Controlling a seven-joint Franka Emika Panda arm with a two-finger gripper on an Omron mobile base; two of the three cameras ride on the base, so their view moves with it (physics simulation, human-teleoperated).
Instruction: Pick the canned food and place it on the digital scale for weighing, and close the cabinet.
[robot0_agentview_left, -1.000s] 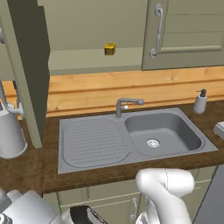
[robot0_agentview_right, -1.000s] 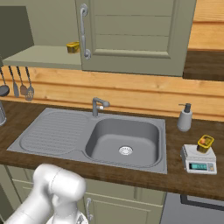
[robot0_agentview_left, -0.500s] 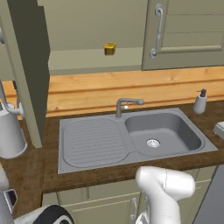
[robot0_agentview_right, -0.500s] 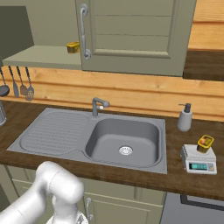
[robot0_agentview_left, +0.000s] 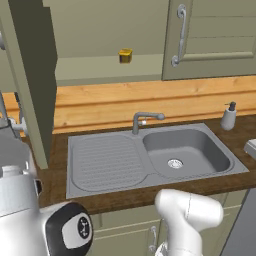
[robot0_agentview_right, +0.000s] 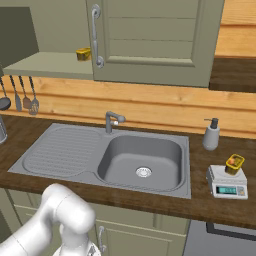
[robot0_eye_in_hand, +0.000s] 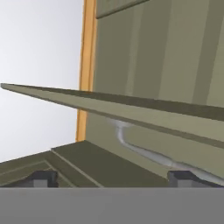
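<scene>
The canned food (robot0_agentview_right: 234, 164), yellow-gold with a dark band, sits slightly tilted on the digital scale (robot0_agentview_right: 227, 184) at the counter's right end. A corner of the scale (robot0_agentview_left: 251, 148) shows at the right edge of the left base view. The cabinet's right door (robot0_agentview_right: 155, 40) is shut, and its left door (robot0_agentview_left: 29, 75) stands swung out. In the hand view my gripper (robot0_eye_in_hand: 113, 179) is open with nothing between its tips. It faces the edge of a cabinet door (robot0_eye_in_hand: 109, 107) and a curved silver handle (robot0_eye_in_hand: 144, 151) close by.
A narrower yellow-and-brown can (robot0_agentview_left: 125, 56) stands on the open cabinet shelf. The steel sink (robot0_agentview_right: 142, 160) with its faucet (robot0_agentview_right: 113, 121) fills the counter's middle. A soap pump bottle (robot0_agentview_right: 211, 135) stands behind the scale. Utensils (robot0_agentview_right: 25, 100) hang on the left wall.
The arm's links have swung up at the lower left of the left base view, now large in the foreground. The can, scale and doors have not moved.
</scene>
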